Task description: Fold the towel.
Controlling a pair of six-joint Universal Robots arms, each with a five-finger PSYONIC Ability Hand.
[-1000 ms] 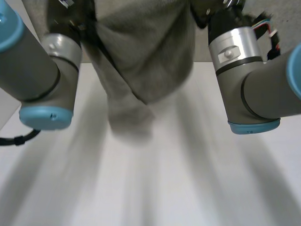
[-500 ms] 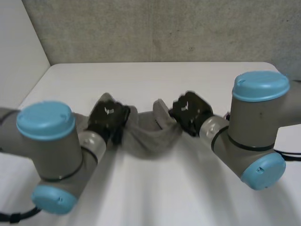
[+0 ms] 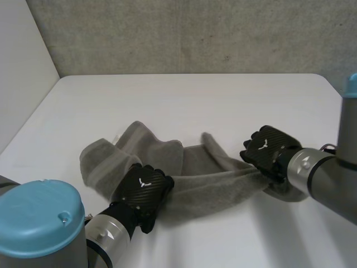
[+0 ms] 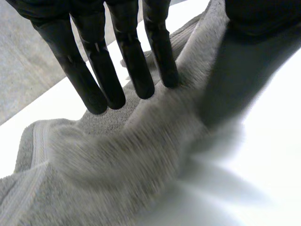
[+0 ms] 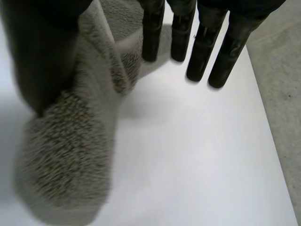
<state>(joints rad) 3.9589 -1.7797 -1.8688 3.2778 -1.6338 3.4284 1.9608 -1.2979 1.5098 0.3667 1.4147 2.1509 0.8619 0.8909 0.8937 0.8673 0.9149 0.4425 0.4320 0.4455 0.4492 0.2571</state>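
Now at the spreading-out step, by the look of it: towel [image 3: 184, 167] down on the table [image 3: 184, 95] as a rumpled strip, stretched btwn the two hands, not yet flat, no clean fold made.

Holding w/ left hand [image 3: 142, 187] at the strip's near edge, left of middle. Fingers [image 4: 136, 66] straight and a bit apart, tips on the cloth, a ridge of cloth bunched btwn them and the thumb. Reads as a pinch.

Right hand [image 3: 268, 149] at the strip's right end. Fingers [image 5: 202, 52] straight too, cloth loose by the thumb, the tail end bulging out past the wrist.

Beyond the left hand, more towel lying loose in soft folds.

Nxt, prob.: draw apart to take out slack, lay flat, then carry one end over the other w/ edges matched.

Count: 1 towel, 2 hands, 1 table.
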